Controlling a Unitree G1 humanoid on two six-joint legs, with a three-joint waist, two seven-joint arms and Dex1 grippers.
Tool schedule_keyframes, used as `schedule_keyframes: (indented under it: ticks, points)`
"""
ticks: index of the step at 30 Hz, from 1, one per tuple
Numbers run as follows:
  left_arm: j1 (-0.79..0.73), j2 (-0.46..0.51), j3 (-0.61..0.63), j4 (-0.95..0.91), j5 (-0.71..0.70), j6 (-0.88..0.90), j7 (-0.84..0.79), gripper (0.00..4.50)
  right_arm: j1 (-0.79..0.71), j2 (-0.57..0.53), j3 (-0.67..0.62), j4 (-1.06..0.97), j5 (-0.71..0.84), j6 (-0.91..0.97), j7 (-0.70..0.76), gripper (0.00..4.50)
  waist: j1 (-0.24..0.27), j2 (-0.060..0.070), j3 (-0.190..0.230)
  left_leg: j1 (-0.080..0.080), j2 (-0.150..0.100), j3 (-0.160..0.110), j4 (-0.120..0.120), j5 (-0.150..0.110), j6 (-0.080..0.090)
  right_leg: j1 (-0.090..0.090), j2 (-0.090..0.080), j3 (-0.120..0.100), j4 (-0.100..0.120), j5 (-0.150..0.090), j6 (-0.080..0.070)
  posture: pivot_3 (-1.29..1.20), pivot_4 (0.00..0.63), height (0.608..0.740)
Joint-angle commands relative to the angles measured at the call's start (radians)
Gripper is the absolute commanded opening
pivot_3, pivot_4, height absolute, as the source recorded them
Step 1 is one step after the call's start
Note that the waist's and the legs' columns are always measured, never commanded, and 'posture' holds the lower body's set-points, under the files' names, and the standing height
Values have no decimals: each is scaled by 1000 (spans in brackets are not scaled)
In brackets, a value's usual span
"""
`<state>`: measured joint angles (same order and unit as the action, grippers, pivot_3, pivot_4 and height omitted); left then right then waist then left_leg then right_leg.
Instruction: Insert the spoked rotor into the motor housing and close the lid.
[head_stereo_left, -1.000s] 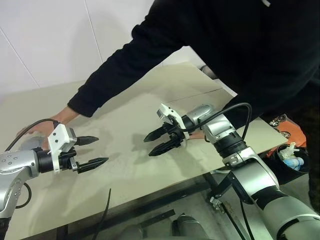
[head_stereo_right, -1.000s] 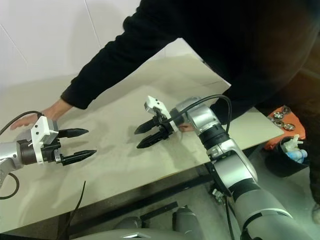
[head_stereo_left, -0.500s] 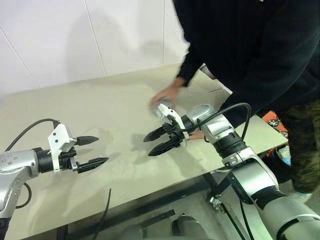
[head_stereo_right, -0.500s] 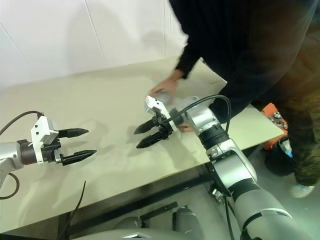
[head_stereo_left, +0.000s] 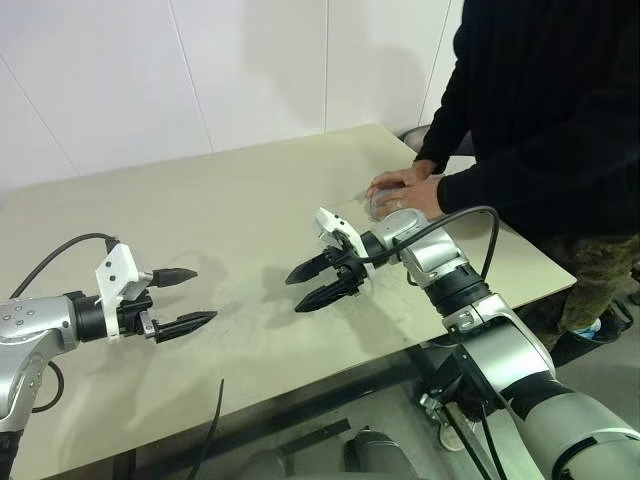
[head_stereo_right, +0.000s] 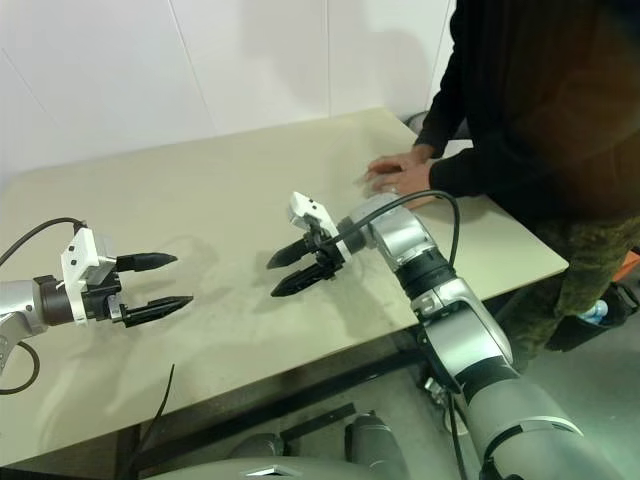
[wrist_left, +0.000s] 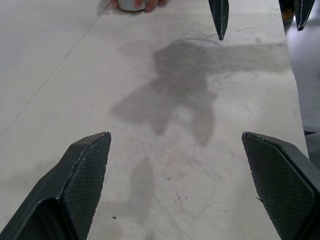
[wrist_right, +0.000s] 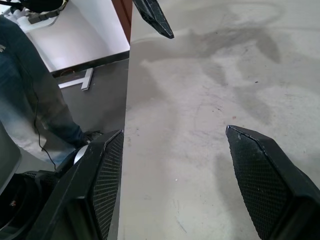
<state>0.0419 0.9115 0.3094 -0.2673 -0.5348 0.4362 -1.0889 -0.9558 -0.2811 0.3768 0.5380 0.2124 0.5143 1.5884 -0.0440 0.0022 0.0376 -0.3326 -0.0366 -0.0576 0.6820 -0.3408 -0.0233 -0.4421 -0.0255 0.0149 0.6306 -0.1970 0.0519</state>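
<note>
Lying mostly hidden under a person's hands (head_stereo_left: 400, 188): something round and grey (wrist_left: 132, 5) on the surface (head_stereo_left: 230, 210). Both gripper (head_stereo_left: 183, 298) (head_stereo_left: 314, 283) jaws gaping wide, holding nothing.

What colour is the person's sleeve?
Black; the person's long sleeve shows best in the left eye view.

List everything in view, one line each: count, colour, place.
Table: one, beige, under both arms.
Grey round part: one, on the table's far right, mostly covered by hands; which part cannot be told.
Person: one, black sleeves, standing at the table's right end, both hands on the part.
Cable: one, black, hanging at the table's near edge.
Left pincer: one, black fingers, open, above the table's near left.
Right pincer: one, black fingers, open, above the table's middle.
</note>
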Motion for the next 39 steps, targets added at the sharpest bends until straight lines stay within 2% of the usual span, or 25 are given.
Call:
schedule_keyframes:
  ticks: [1,39]
  points:
    - [-16,13,20,-10,-7,-2,-2,4457,-30,7,-26,-4,15,-14,-1,3436,0,0,0,0,0,0,0,0,0,0,0,0,0,0,0,0,0,740]
    - [-36,20,4,-4,5,-14,-6,4457,-29,24,-12,7,10,-20,15,3436,0,0,0,0,0,0,0,0,0,0,0,0,0,0,0,0,0,740]
